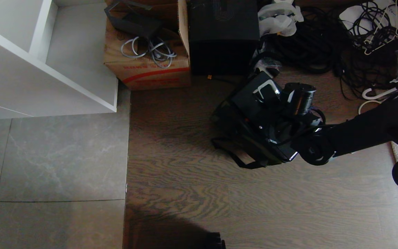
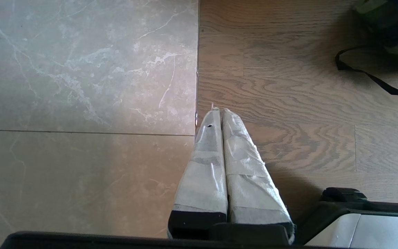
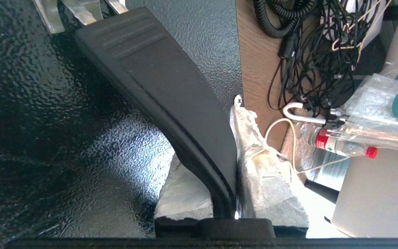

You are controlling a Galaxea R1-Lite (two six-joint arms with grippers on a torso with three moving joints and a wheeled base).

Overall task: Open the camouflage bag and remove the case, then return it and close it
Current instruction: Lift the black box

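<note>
Head view: your right gripper (image 1: 277, 114) sits over the flat black rectangular hard case (image 1: 254, 100), which rests at a tilt on the dark camouflage fabric bag (image 1: 240, 138) on the wood-grain floor (image 1: 185, 180), near the tall plain black box (image 1: 224, 34) and brown cardboard carton (image 1: 147, 65); black shoulder strap (image 1: 244, 162) loops out toward you. Left wrist view: your left gripper (image 2: 219, 117) hangs over the seam between grey tile (image 2: 81, 86) and wood, taped fingers (image 2: 244, 166) pressed together, holding nothing; bag corner at the frame edge, well apart. Right wrist view: taped fingers (image 3: 264, 180) pinch the case's black handle bar (image 3: 171, 93); tangled black cables (image 3: 309, 45) and a clear plastic bottle (image 3: 340, 141) lie beside it.
</note>
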